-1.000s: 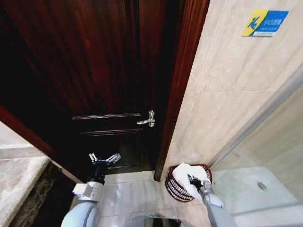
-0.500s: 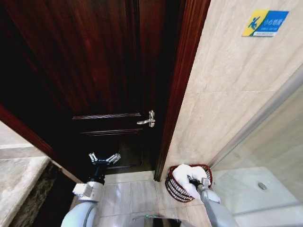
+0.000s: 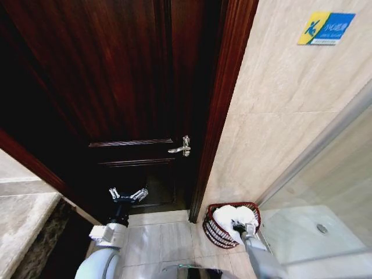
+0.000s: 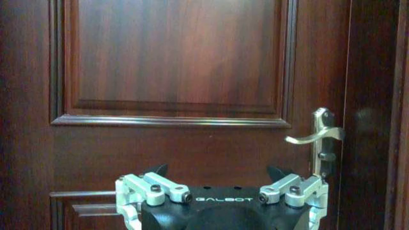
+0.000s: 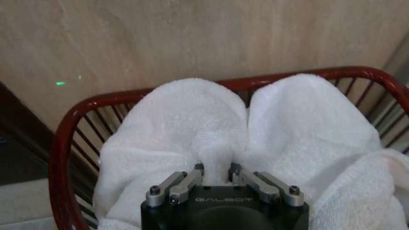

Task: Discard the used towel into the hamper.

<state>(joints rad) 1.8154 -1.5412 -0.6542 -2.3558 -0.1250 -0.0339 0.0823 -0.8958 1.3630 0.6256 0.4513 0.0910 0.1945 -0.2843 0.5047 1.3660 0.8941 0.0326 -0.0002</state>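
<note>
pinching the towel (image 5: 211, 143) inside the hamper (image 5: 70, 124), right gripper (image 5: 215, 171) fingertips buried; left gripper (image 4: 221, 191) open.

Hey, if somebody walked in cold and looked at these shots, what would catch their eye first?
The white towel bulging out of the red-brown hamper on the floor by the tiled wall, with the right gripper pinching a fold of it. Next, the big dark wooden door with its silver handle, which the open left gripper faces. High on the wall sits a blue-and-yellow sign.
</note>
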